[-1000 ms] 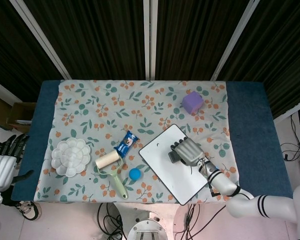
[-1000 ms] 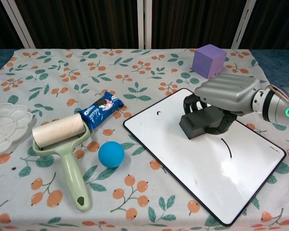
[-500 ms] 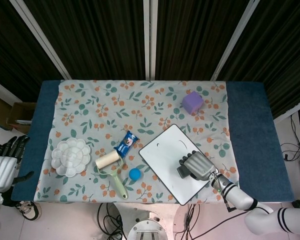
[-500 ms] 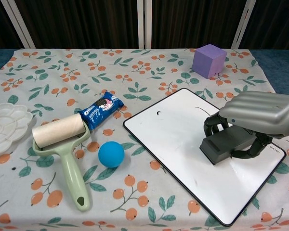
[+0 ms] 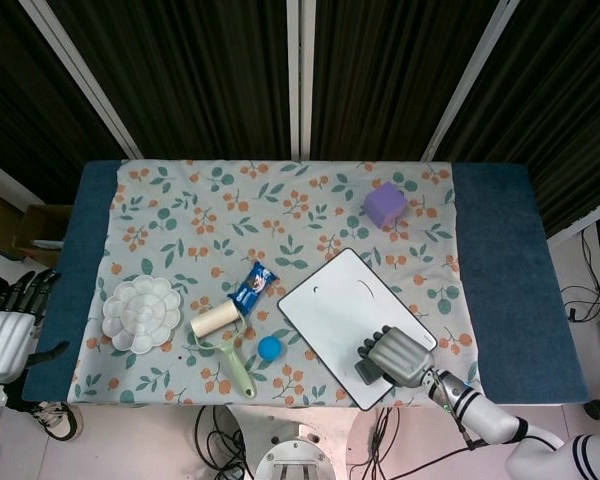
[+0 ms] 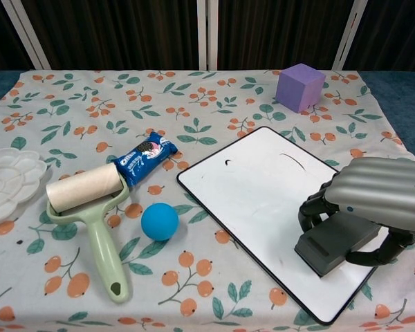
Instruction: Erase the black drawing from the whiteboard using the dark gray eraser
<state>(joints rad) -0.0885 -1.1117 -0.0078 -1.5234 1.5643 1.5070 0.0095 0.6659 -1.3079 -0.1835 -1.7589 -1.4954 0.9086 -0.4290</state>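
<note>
**Eraser at lower right corner of board**

Right hand point(image 6: 384, 197): cut off at right edge of chest view, palm down, fingers curled around dark gray eraser point(image 6: 335, 243), pressed flat on whiteboard point(image 6: 256, 190) at lower right. Eraser top largely visible between fingers and thumb. Black drawing point(image 6: 292, 163): thin arc plus small mark point(image 6: 228, 163), upper part of board. Left hand point(image 5: 5, 330): lower left of head view, partly cropped, fingers apart, empty. Blue snack packet point(image 6: 146, 158): lettering reads OREO.

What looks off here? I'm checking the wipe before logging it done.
Two black marks remain on the whiteboard: a small one near its far left corner and a thin curve near the far edge. The right hand holds the dark gray eraser at the near corner, away from both. Nothing else looks odd.
</note>
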